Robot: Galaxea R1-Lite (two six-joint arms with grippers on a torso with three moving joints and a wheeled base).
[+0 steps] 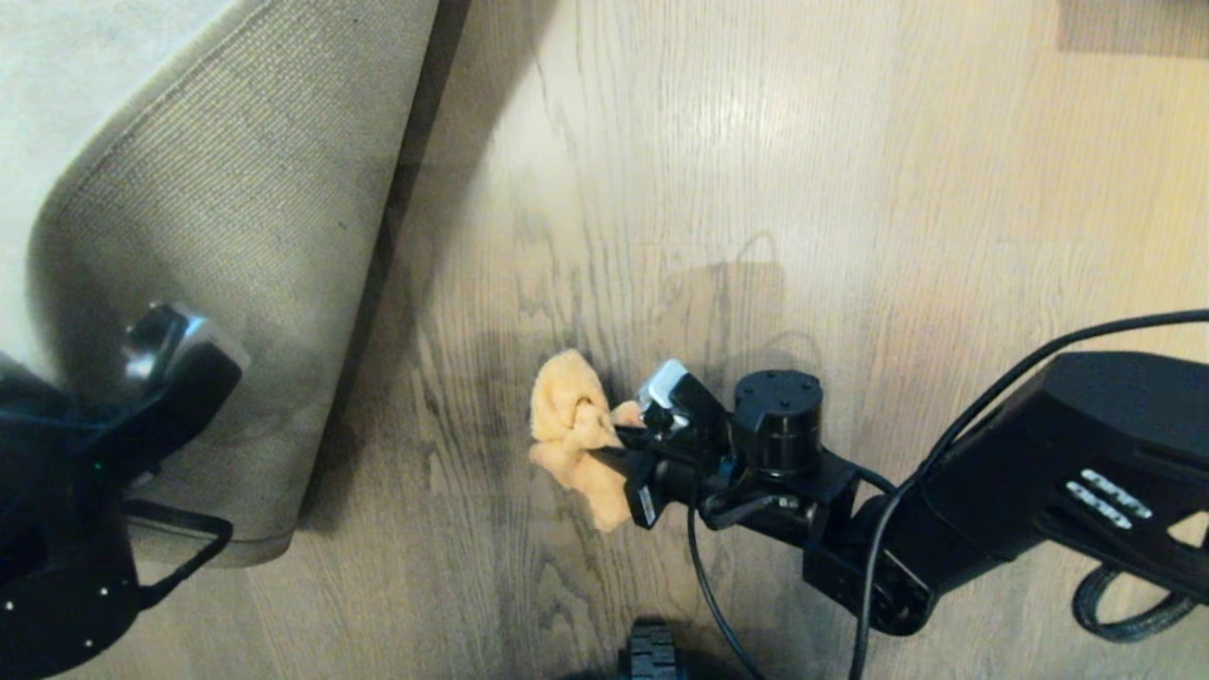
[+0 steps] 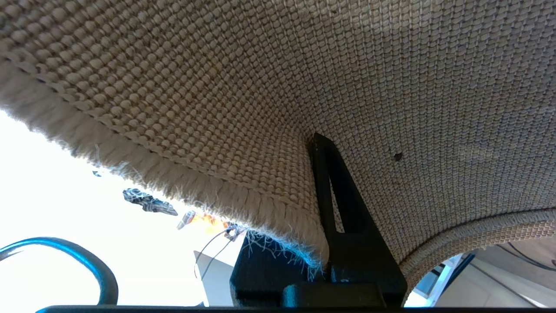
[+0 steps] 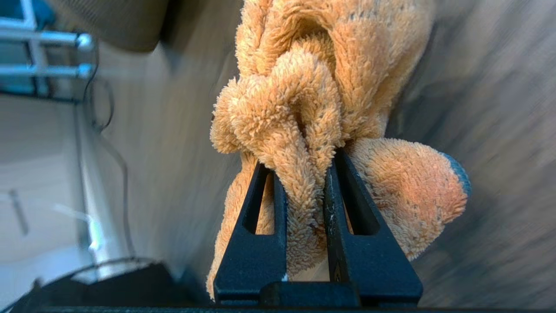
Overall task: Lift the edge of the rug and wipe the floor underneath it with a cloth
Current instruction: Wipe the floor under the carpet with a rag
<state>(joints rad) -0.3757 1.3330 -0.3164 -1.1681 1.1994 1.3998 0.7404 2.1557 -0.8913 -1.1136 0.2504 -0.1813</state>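
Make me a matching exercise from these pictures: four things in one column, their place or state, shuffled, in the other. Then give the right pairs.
Things
1. rug edge
2. cloth
3. floor
4. left pincer

States
A. bare wood planks, exposed beside the folded rug
B. bunched and pinched in the right pincer
C. folded back, woven tan backing facing up
D. shut on the rug's border, holding it lifted

Pairs: 1-C, 2-B, 3-A, 4-D
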